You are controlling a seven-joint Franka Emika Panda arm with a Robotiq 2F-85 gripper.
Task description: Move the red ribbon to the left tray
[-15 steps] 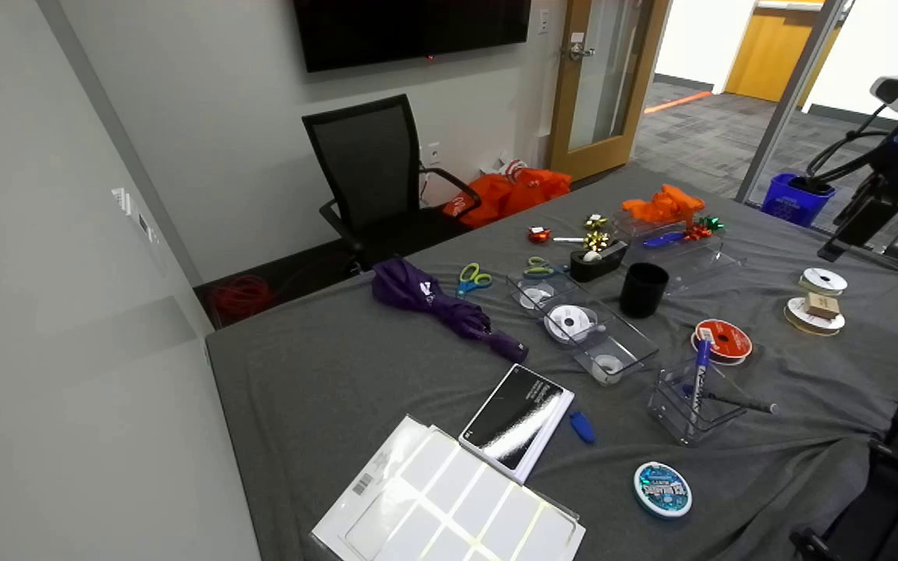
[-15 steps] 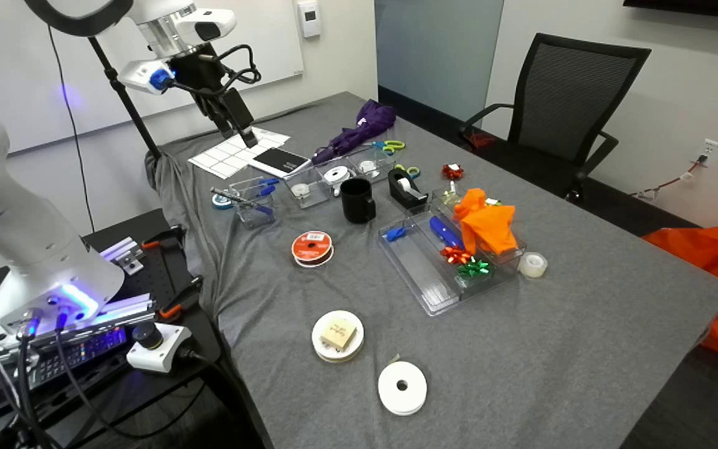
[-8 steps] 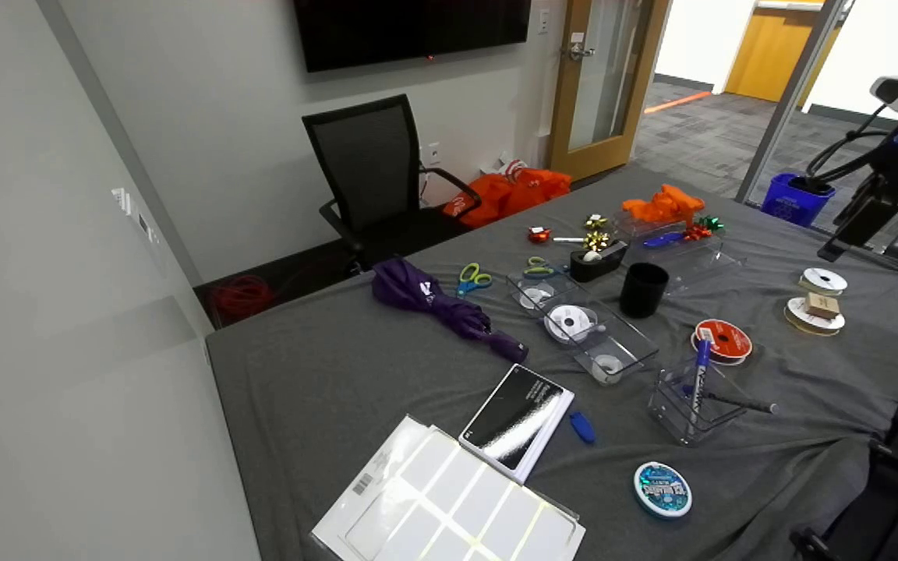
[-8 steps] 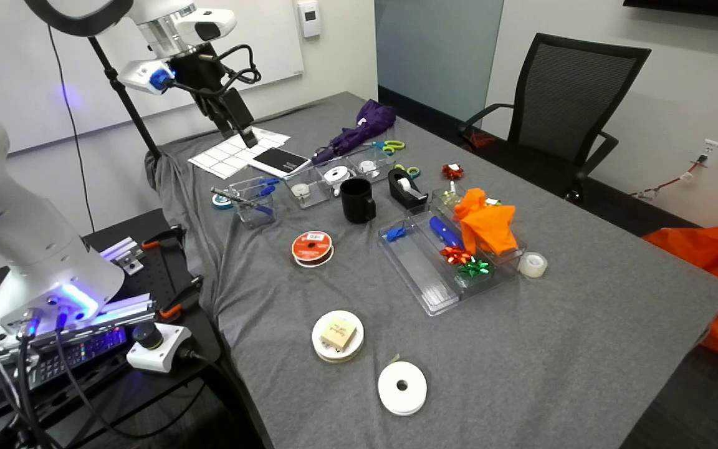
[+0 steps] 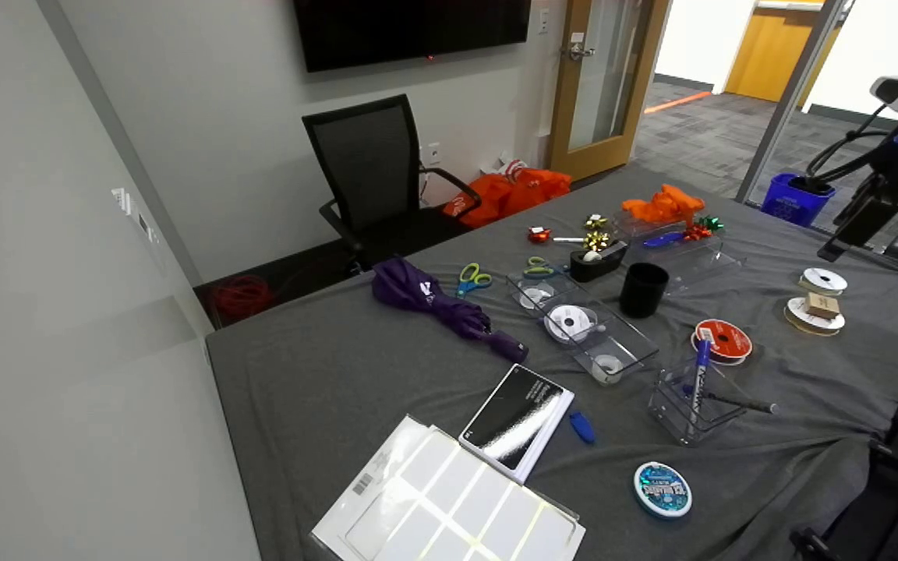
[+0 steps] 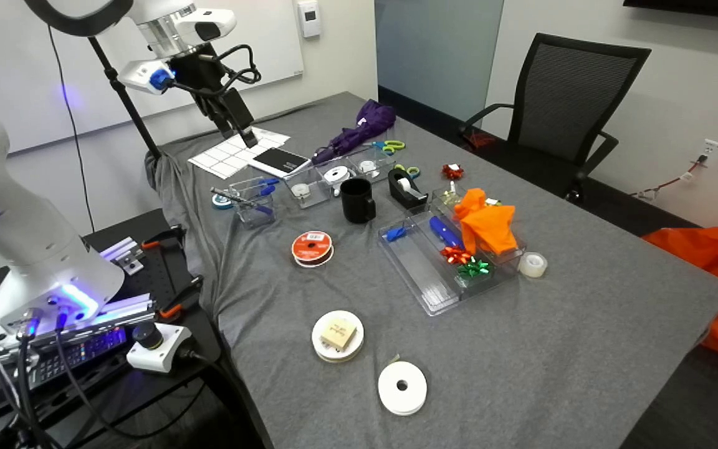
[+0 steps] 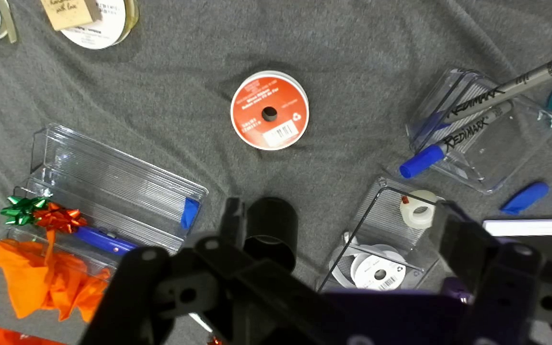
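White arm [image 6: 35,237], black claw [image 7: 340,223]

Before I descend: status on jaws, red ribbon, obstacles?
Jaws open, holding nothing. Red ribbon flat on the cloth, uncovered. Black mug and marker box nearby, possible obstacles.

On the cloth-covered bench [image 5: 324,374] we see a purple umbrella [image 5: 449,308] lying near a pair of green-handled scissors [image 5: 467,285], and a black mug [image 6: 354,202] (it stands upright) beside a tape dispenser [image 6: 398,192]. Beyond the bench we find a mesh-backed chair [image 5: 363,164] and a wall-mounted screen [image 5: 418,27].
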